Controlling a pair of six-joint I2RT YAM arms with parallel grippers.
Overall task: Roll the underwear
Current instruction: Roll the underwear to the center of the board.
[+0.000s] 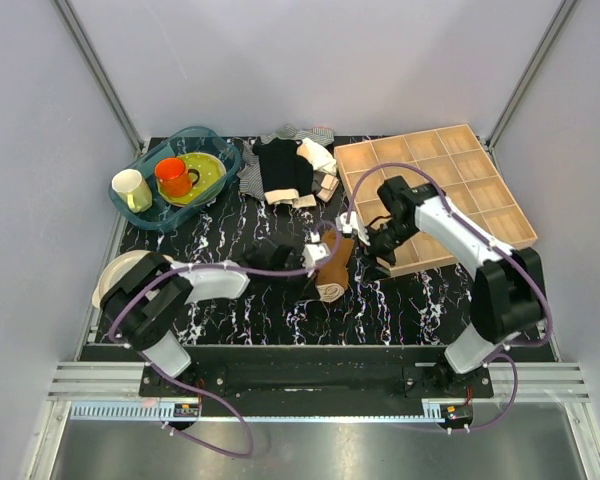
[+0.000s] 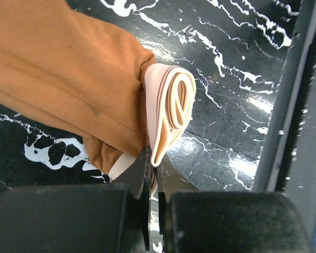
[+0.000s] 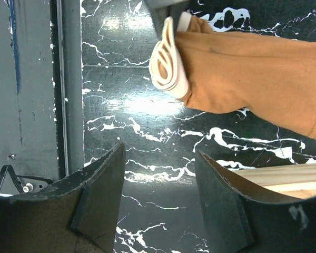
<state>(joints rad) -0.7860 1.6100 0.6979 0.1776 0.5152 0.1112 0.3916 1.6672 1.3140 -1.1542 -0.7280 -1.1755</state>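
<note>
The underwear (image 1: 336,262) is a rust-brown bundle lying on the black marbled table, with its pale beige waistband rolled at the near end (image 1: 330,291). In the left wrist view the brown fabric (image 2: 68,68) fills the upper left and the rolled waistband (image 2: 171,110) sits just ahead of the jaws. My left gripper (image 2: 155,171) is shut on the waistband's edge; it also shows in the top view (image 1: 316,256). My right gripper (image 3: 160,179) is open and empty, hovering above the table to the right of the bundle (image 3: 253,68), and shows in the top view (image 1: 373,250).
A wooden compartment tray (image 1: 450,190) lies at the back right, and its edge (image 3: 295,182) is close to my right fingers. A black garment with a beige band (image 1: 283,165) and a striped cloth (image 1: 250,178) lie at the back. A blue basin (image 1: 152,215) holds cups and a plate. A white dish (image 1: 112,272) sits at the left.
</note>
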